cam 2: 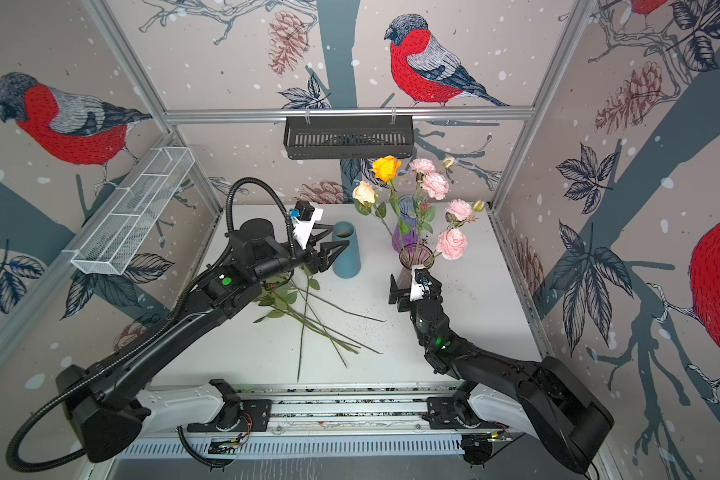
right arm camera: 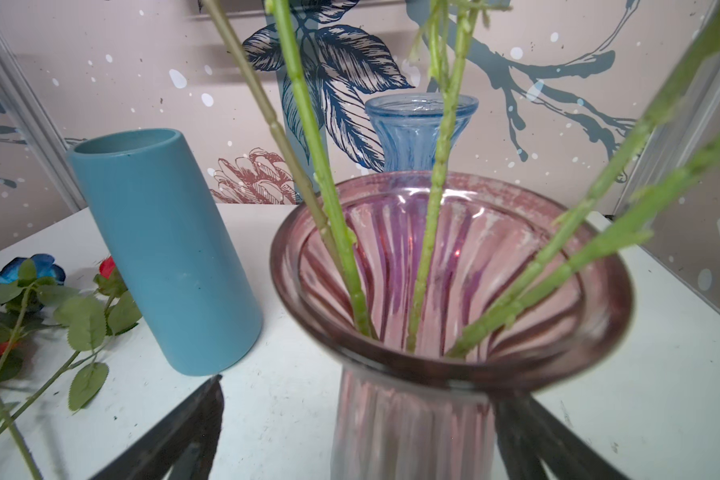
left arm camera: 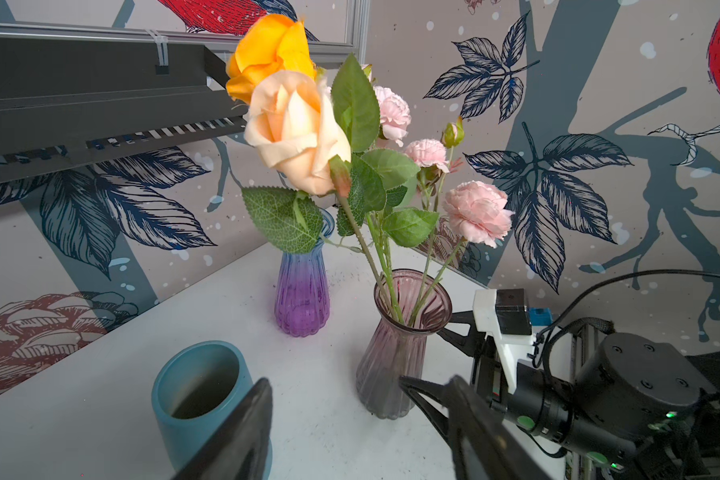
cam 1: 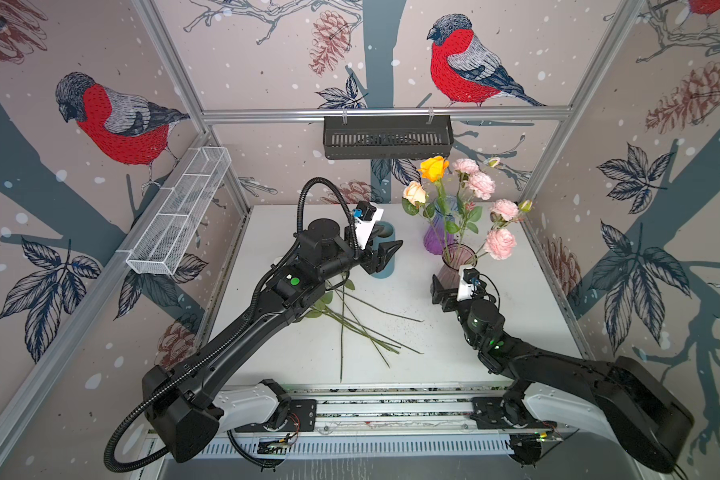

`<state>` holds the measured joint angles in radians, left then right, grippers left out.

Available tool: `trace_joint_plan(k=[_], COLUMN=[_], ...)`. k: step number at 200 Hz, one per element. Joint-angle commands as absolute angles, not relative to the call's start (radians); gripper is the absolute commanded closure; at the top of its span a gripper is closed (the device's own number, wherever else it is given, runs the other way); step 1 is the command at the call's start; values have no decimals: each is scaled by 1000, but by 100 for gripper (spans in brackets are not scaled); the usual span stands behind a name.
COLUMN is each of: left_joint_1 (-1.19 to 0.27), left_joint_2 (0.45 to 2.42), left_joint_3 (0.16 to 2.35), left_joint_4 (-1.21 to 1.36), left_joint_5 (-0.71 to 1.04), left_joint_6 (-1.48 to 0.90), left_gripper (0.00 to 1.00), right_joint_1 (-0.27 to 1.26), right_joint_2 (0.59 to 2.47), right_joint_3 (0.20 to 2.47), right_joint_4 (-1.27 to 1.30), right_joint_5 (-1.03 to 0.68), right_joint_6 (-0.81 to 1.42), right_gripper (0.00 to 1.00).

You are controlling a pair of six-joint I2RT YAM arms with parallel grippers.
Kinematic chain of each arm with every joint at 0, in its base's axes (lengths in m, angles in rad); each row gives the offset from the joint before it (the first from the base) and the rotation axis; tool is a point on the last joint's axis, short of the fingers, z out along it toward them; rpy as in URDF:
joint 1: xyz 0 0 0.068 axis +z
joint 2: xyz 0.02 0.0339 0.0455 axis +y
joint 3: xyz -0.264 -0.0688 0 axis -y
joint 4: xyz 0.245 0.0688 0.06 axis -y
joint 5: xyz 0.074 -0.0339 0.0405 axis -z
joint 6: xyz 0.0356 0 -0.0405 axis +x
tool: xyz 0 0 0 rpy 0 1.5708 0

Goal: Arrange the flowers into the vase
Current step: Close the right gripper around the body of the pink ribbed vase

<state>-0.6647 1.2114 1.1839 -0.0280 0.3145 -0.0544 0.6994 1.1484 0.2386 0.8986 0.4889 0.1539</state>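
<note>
Lying loose on table [cam 1: 433, 353], flowers [right arm camera: 86, 326] likely light, stems thin, stiff; take mid-stem. Left gripper [left arm camera: 335, 384] spread, empty; right gripper [right arm camera: 358, 390] spread around pink vase [left arm camera: 395, 353].

text: none I can read | labels, brands, numbers: none | signs: none | checked: all four views

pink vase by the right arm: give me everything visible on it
The pink vase is translucent, vertically ribbed smoky-pink glass with a flared rim, narrow neck and wider body. It stands upright on the white table. Several green stems lean in its mouth. The open right tool straddles its body; contact unclear.
</note>
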Motion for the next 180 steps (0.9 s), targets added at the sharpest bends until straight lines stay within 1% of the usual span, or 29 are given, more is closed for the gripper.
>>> trace_joint_plan(k=[1, 37, 67, 89, 108, 125, 142, 151, 180], left_joint_1=[-663, -663, -663, -663, -664, -663, -663, -663, -663], left_joint_2=[1204, 1199, 1196, 1194, 1196, 1195, 1195, 1196, 1196], left_joint_3=[1184, 1185, 1186, 1185, 1184, 1186, 1186, 1186, 1185], left_joint_4=[34, 34, 32, 32, 32, 32, 32, 32, 34], left_joint_5=[321, 320, 318, 317, 317, 317, 317, 318, 318], left_joint_6=[-51, -50, -48, -47, -47, -46, -47, -46, -48], left_gripper=[34, 34, 34, 34, 34, 34, 34, 34, 34], right_joint_1=[697, 674, 651, 625, 601, 574, 552, 541, 491], right_joint_2=[1202, 1286, 1320, 1333, 1335, 1331, 1321, 1315, 1304], right_joint_3=[253, 273, 278, 275, 270, 270, 270, 268, 255], right_joint_4=[1023, 1052, 1065, 1073, 1088, 1087, 1084, 1085, 1112], right_joint_5=[533, 549, 539, 528, 516, 503, 494, 493, 493], right_joint_6=[150, 178, 203, 207, 198, 179, 167, 163, 149], right_gripper=[0, 4, 16, 23, 26, 32, 33, 37, 43])
